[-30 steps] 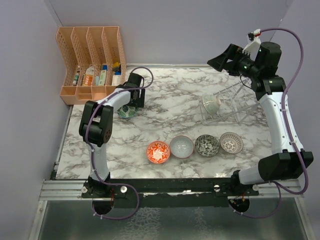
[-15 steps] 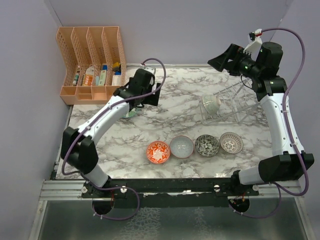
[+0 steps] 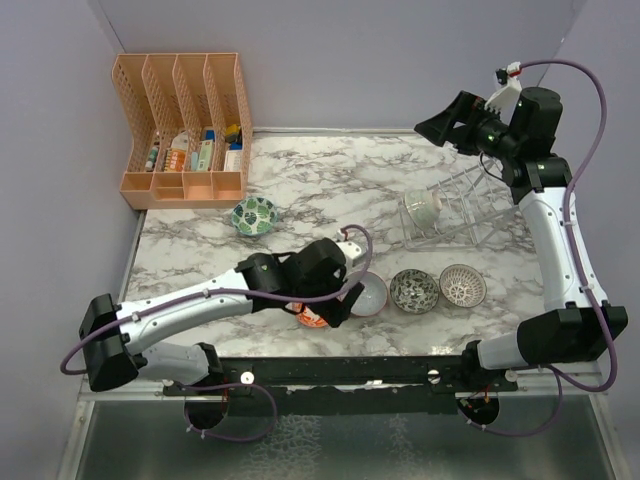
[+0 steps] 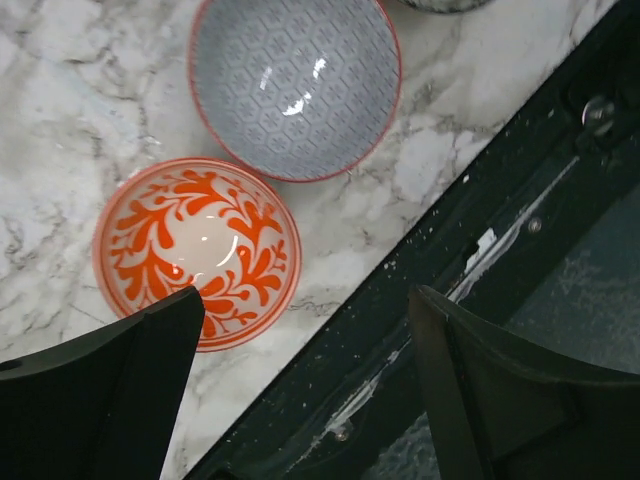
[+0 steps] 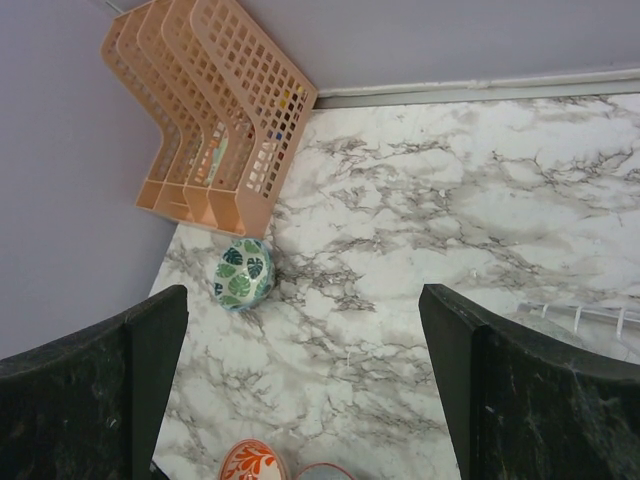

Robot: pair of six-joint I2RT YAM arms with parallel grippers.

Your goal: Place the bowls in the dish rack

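A: Left gripper [image 4: 305, 310] status?
B: Jaws spread wide, nothing held. It's low over the red-orange bowl [image 4: 197, 252] at the counter's [image 3: 330, 180] near edge. In the wrist view that bowl sits toward the left finger, partly hidden by it. There's no contact.
A: Neighbours?
B: The light blue-grey bowl [image 4: 295, 85] is just beside the red-orange one, their rims nearly touching. To its right in the same row are the dark grey speckled bowl [image 3: 414, 290] and then the pink-white lattice bowl [image 3: 462, 285]. All are upright on the counter.
A: Rack?
B: The dish rack [image 3: 470, 205] is at the right rear of the counter. The pale green bowl [image 3: 422, 210] is in its left end, the only bowl in it.
A: Sixth bowl?
B: The green-leaf bowl [image 3: 253, 215] is on the left side, upright, just in front of the orange file organizer [image 3: 185, 125] and well apart from the row.
A: Right gripper [image 5: 303, 310]?
B: High above the rack, fingers wide apart, holding nothing, camera looking down across the counter.
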